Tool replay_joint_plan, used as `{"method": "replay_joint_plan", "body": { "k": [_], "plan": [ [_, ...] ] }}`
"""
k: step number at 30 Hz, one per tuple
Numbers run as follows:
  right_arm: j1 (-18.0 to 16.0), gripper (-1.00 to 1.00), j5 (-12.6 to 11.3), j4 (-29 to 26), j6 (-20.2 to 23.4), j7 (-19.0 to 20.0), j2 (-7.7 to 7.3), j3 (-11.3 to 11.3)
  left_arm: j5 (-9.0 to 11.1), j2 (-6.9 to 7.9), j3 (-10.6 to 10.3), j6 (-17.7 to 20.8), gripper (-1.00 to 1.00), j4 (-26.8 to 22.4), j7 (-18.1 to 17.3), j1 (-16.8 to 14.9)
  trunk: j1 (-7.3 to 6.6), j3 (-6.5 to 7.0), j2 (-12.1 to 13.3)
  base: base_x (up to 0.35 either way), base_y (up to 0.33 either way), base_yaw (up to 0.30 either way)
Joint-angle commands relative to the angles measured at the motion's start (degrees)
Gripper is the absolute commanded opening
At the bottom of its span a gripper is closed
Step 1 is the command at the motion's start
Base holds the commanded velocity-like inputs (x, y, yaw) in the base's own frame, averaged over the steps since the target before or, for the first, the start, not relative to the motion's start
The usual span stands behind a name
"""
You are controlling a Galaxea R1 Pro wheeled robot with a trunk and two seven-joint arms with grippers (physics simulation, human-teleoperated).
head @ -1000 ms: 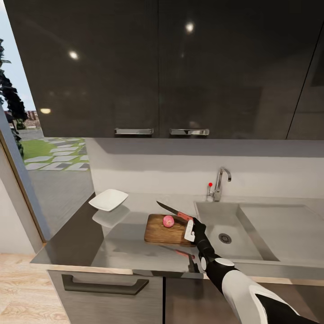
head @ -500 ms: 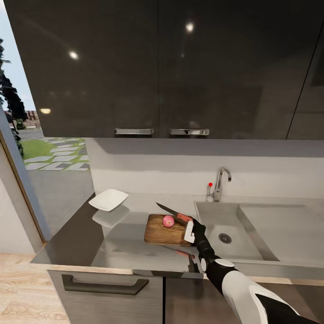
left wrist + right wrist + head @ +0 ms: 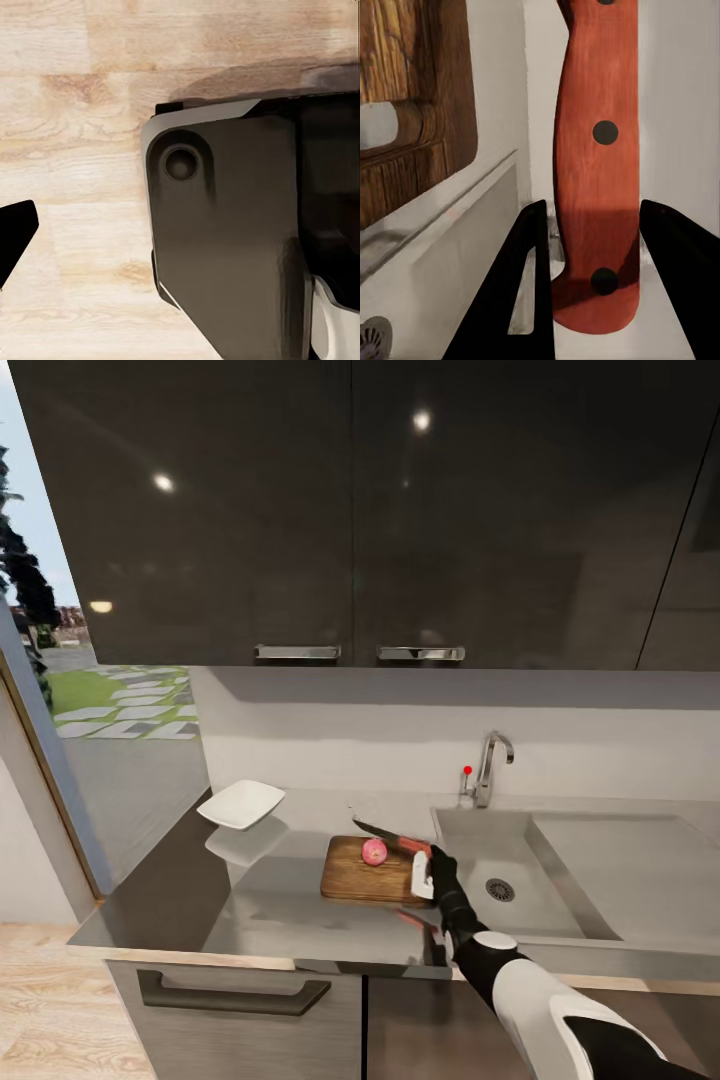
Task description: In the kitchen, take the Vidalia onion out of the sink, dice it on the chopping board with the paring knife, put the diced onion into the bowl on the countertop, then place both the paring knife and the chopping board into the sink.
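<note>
Knife in the right gripper, blade over the onion on the board

Knife first: the paring knife [image 3: 390,836] is pinched by its red handle between the two fingers of the right gripper [image 3: 424,868]. In the right wrist view the handle [image 3: 596,165] runs straight out between the dark fingers [image 3: 529,292], with three dark rivets showing along it. From the gripper the dark blade reaches away to the left and toward the wall, tilted, its tip past the far edge of the chopping board [image 3: 368,872].

The Vidalia onion [image 3: 374,851] sits whole on the board, just left of the gripper and close under the blade; whether the blade touches it cannot be told. The board lies flat on the table [image 3: 250,920], directly left of the gripper, and its slot-handle end shows beside the knife handle in the right wrist view [image 3: 405,112].

The sink [image 3: 560,880] opens immediately to the right of the gripper, its round drain [image 3: 500,890] near the wrist and the flat drainboard farther right. The curved chrome faucet [image 3: 490,765] with its red dot stands beyond the gripper against the wall.

The bowl [image 3: 241,804] rests on the table well to the left of the gripper, beyond the board and apart from it, nearer the wall.

Dark glossy wall cabinets [image 3: 350,510] hang above the gripper, and grey-brown cabinet fronts [image 3: 240,1000] run below the table edge.

The left wrist view looks down on a pale wooden floor [image 3: 75,112] with a dark part of the robot [image 3: 232,240] in front; whether the left gripper is spread or pressed together cannot be told.
</note>
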Motion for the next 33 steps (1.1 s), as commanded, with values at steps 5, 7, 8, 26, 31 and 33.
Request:
{"method": "replay_joint_plan", "body": {
  "k": [5,7,8,26,31,33],
  "plan": [
    [0.0,-1.00,0.6,-0.1,0.5,3.1,0.28,0.6,0.6,-0.13,-0.9,-2.0,1.00,0.2,0.0,-0.1,0.02,-0.02,0.0,0.000,0.000,0.000],
    [0.0,-1.00,0.6,-0.1,0.6,3.1,0.38,0.7,0.6,-0.14,-1.0,-2.2,1.00,0.2,0.0,-0.1,0.02,-0.02,0.0,0.000,0.000,0.000],
    [0.0,-1.00,0.6,-0.1,0.6,3.0,0.43,0.7,0.6,-0.14,-1.0,-2.3,1.00,0.2,0.0,-0.1,0.02,-0.02,0.0,0.000,0.000,0.000],
    [0.0,-1.00,0.4,-1.4,0.6,1.6,0.67,0.6,0.6,-0.20,-1.0,-2.7,1.00,0.2,-0.1,-0.1,0.02,-0.02,0.0,0.000,0.000,0.000],
    [0.0,-1.00,0.4,-1.4,0.5,1.7,0.65,0.6,0.6,-0.20,-1.0,-2.7,1.00,0.2,-0.1,-0.1,0.02,-0.02,0.0,0.000,0.000,0.000],
    [0.0,-1.00,0.4,-1.3,0.5,1.7,0.65,0.7,0.6,-0.16,-1.0,-2.7,1.00,0.2,-0.1,-0.1,0.02,-0.02,0.0,0.000,0.000,0.000]
  ]
}}
